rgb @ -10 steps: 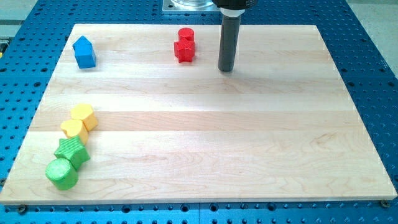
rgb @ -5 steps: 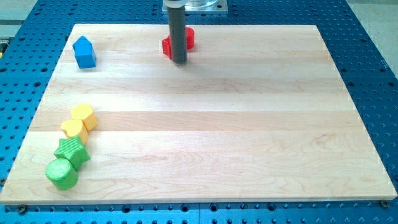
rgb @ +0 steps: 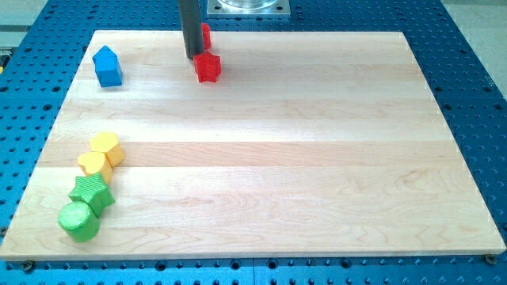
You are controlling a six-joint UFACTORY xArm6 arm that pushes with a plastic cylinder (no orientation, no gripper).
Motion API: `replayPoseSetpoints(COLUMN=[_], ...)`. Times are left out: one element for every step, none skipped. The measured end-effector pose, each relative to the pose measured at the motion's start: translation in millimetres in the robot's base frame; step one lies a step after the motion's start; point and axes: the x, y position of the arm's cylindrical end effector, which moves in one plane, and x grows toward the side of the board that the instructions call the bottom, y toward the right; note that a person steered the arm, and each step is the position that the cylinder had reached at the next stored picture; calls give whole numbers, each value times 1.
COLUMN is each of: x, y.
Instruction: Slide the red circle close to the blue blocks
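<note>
No readable writing, brand marks or labels anywhere in view.

Nearest the camera, well down and to the view's left of my tip: green cylinder (rgb: 78,221) at the bench's lower-left corner, touching a green star-shaped block (rgb: 93,194) just above it. Next up, a yellow block (rgb: 93,165) touching a yellow hexagonal block (rgb: 107,148). All four run in one close chain, far from my tip.

Bench (rgb: 317,158) is a light wooden board lying on a blue perforated surface (rgb: 475,87).

Further back: red star-like block (rgb: 207,67) sits just below and slightly to the view's right of my tip (rgb: 194,55), near it; can't tell whether they touch. The red circle (rgb: 204,36) is right behind the rod, at the view's right of my tip, mostly hidden by the rod; only a sliver of red shows at the rod's edge, so the shape can't be confirmed from this frame. It looks to be touching or just beside the rod.

Blue blocks are to the view's left of my tip, about level with it, well apart from it, near the board's left edge. Two blue blocks show, a triangular one touching another just below it.

End effector: plain dark rod, no jaws, so nothing opens or closes and it clamps on nothing; the tip is down on the board near the top edge. Metal mount plate (rgb: 247,6) at the view's top, just to the right of the rod.
</note>
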Motion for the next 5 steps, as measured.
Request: replayPoseSetpoints(x=[0,11,-21,-64,-64], y=[19,82,144,112,82])
